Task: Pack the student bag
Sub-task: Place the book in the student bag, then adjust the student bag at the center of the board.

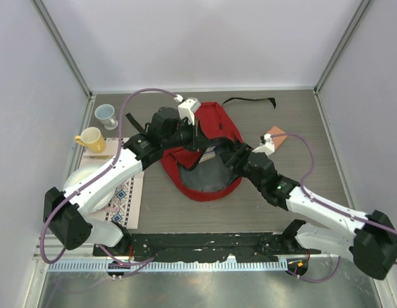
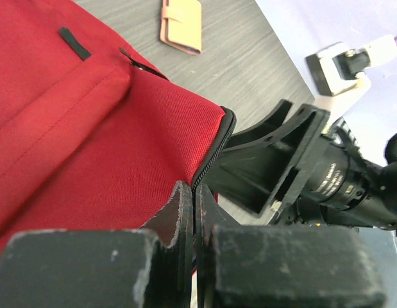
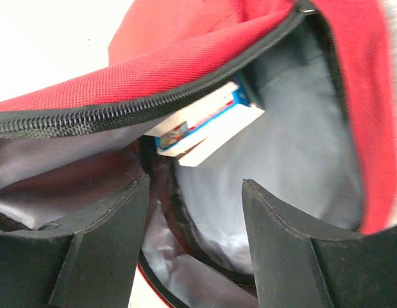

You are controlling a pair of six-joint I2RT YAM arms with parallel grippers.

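I count one red student bag (image 1: 216, 119) in the middle of the frame. Two cups stand at the upper left: one pale blue cup (image 1: 106, 115) and one yellow cup (image 1: 90, 139). There is one black strap (image 1: 249, 101) at the top, one small pink wallet (image 1: 275, 136) at the right, one patterned mat (image 1: 129, 199) at the lower left, and at least two books inside the bag. I have two end effectors: my left end effector (image 2: 194, 192) and my right end effector (image 3: 195, 186).

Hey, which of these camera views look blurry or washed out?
Top view: sharp, evenly lit. Left wrist view: left gripper blurred up close, bag crisp. Right wrist view: upper-left corner blown out white, books inside slightly soft.
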